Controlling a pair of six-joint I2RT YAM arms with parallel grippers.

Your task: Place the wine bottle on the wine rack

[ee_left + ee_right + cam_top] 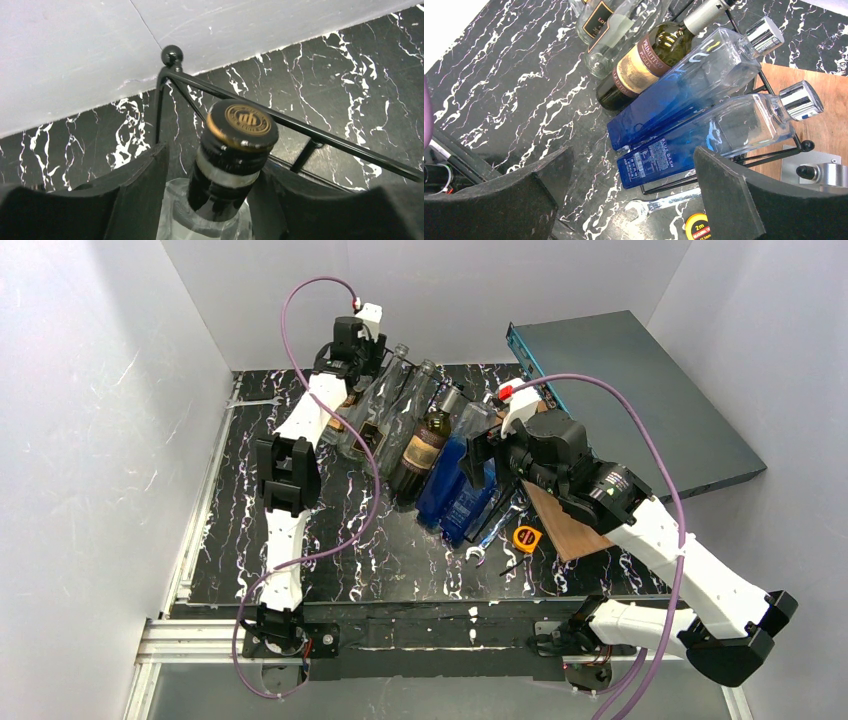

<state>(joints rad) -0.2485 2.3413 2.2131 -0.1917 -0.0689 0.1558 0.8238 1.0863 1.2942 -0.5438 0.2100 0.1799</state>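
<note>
**Wine bottle at the rack's left end, being released**

At the far left, the left gripper [212, 172] is opening its jaws around the wine bottle [235, 145]. Its fingers [140, 195] stand apart on either side of the black-and-gold cap. The neck lies against the top wire of the rack [320, 135], close to the ball-tipped left corner. In the top view the body slopes down toward the near side in the leftmost slot (whether the base sits fully on the lower wire, I cannot tell).

To its right lie two clear bottles [405, 405], a dark bottle [644, 60] and two blue bottles [684, 80], all at the same tilt with necks to the far side. The right gripper [631, 190] hovers over the far ends of the blue bottles, jaws wide, holding nothing. Near the rack's right end lie a wrench [659, 204] and a tape measure [698, 231], and a board [819, 75] sits partly under that end.

The placing looks nearly done, since the rack seems to bear the bottle. What is left is to make sure it is seated, finish opening the left jaws, and draw the arm away without dragging the neck off the wire.
</note>
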